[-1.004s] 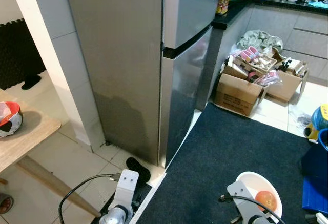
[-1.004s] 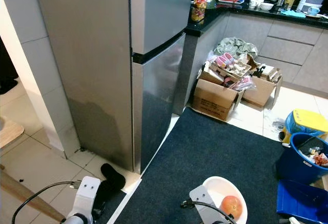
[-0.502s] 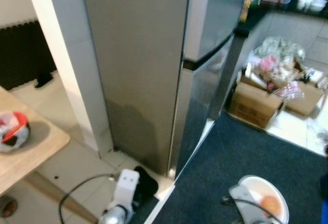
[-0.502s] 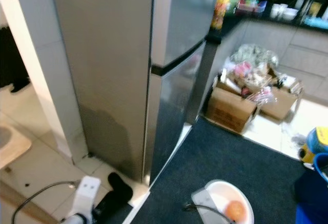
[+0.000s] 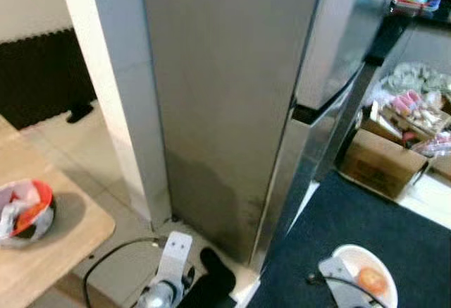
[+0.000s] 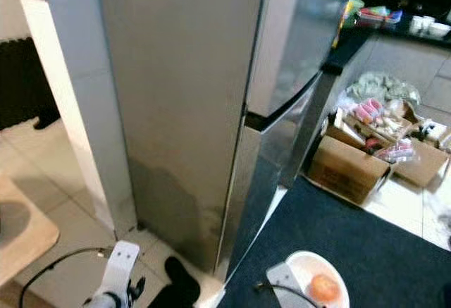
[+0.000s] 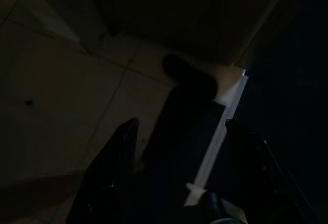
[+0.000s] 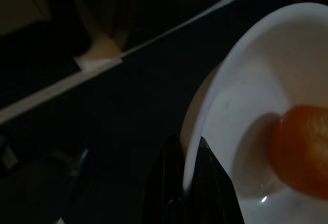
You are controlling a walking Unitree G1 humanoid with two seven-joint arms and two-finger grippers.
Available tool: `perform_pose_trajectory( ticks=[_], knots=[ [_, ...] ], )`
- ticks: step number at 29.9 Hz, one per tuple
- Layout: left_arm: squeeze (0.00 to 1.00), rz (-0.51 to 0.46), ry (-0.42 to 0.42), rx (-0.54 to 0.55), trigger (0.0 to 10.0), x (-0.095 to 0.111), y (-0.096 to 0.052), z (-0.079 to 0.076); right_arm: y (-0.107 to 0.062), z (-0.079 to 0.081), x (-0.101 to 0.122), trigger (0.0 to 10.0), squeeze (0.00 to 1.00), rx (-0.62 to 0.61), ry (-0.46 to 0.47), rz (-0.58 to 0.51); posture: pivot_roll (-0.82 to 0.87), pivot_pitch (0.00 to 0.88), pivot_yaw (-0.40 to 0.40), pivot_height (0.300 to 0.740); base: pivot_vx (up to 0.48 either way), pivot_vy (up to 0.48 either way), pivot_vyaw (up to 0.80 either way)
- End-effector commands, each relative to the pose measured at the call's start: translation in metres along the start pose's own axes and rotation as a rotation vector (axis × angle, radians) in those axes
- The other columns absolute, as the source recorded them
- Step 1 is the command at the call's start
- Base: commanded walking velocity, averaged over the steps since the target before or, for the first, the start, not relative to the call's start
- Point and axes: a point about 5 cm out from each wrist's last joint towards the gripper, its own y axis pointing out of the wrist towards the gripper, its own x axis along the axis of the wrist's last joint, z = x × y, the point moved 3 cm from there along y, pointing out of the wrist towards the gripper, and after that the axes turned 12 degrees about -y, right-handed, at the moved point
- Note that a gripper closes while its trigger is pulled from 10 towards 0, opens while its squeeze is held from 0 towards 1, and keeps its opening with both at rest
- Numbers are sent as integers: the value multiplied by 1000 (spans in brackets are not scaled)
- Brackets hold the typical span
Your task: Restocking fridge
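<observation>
A tall stainless fridge (image 5: 232,89) stands ahead with both doors closed. My right gripper (image 8: 188,183) is shut on the rim of a white bowl (image 5: 366,266) that carries an orange (image 5: 371,280); I hold it low at the right over the dark rug. The bowl (image 8: 256,131) and orange (image 8: 300,149) also show close up in the right wrist view. My left gripper (image 7: 179,131) hangs open and empty above the floor tiles by the fridge's foot.
A wooden table (image 5: 42,251) with a red and white bowl (image 5: 25,209) stands at the left. Cardboard boxes (image 5: 384,160) full of goods sit by the dark counter (image 6: 366,29) at the right. A dark rug (image 6: 366,237) covers the floor. A black slipper (image 5: 211,283) lies at the fridge's foot.
The whole picture has slid right, so the camera has turned left: the fridge side and the table now take up more of it. The bowl stays held in the right gripper.
</observation>
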Motion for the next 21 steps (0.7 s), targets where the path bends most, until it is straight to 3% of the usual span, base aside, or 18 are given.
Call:
perform_pose_trajectory(
  ticks=[1, 13, 21],
  knots=[
    [0, 4, -3, -10, 10000, 0, 1, -3, 0, -13, 0, 10000, 0, -35, 2, -2, -53, 0, -32, 740, 0, 0, 0],
    [0, -14, 4, -26, 10000, 3, 1, -5, 0, -14, 0, 10000, 0, -36, -1, -2, -54, 0, -30, 740, 0, 0, 0],
    [0, -9, -16, -31, 10000, 1, 1, -6, 0, -15, 0, 10000, 0, -39, -5, -1, -54, 0, -30, 740, 0, -394, 0]
  ],
)
